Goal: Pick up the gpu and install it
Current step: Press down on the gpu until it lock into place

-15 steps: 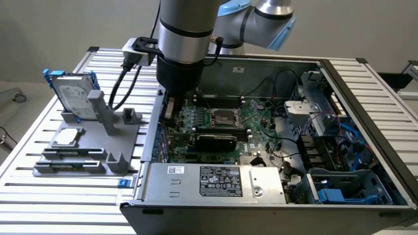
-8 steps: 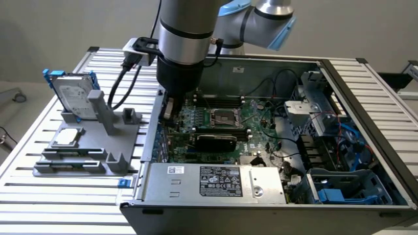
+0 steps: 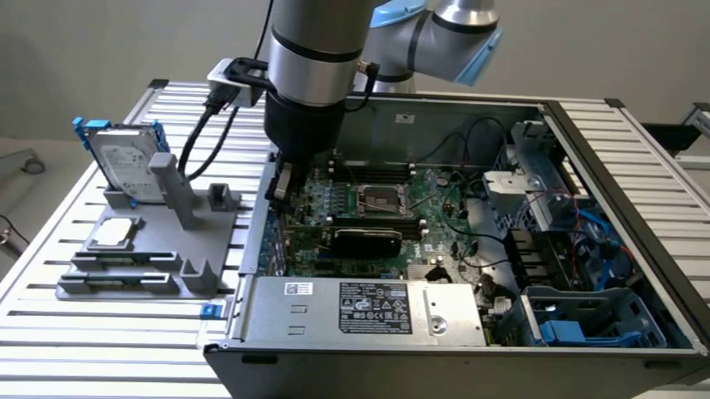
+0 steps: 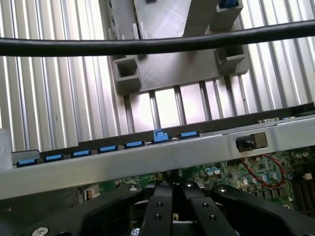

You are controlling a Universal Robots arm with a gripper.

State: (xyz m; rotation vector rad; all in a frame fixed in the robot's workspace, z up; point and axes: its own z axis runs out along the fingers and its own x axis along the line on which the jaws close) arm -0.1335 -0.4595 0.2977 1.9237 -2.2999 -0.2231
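The gpu [image 3: 367, 241] stands on edge in the green motherboard [image 3: 438, 187] inside the open computer case, its black rounded shroud facing the camera. My gripper [image 3: 281, 193] hangs just inside the case wall on the exterior view's left, up and to the left of the gpu and apart from it. In the wrist view the two black fingers [image 4: 156, 209] meet at my gripper [image 4: 172, 189], shut with nothing visible between them, over the motherboard's edge [image 4: 236, 172] beside the metal case wall [image 4: 147, 160].
A grey parts stand [image 3: 145, 249] sits on the slatted table left of the case, with a silver hard drive in a blue frame [image 3: 122, 154] upright on it. A black cable [image 4: 147, 44] crosses the wrist view. The power supply [image 3: 367, 307] fills the case's front left.
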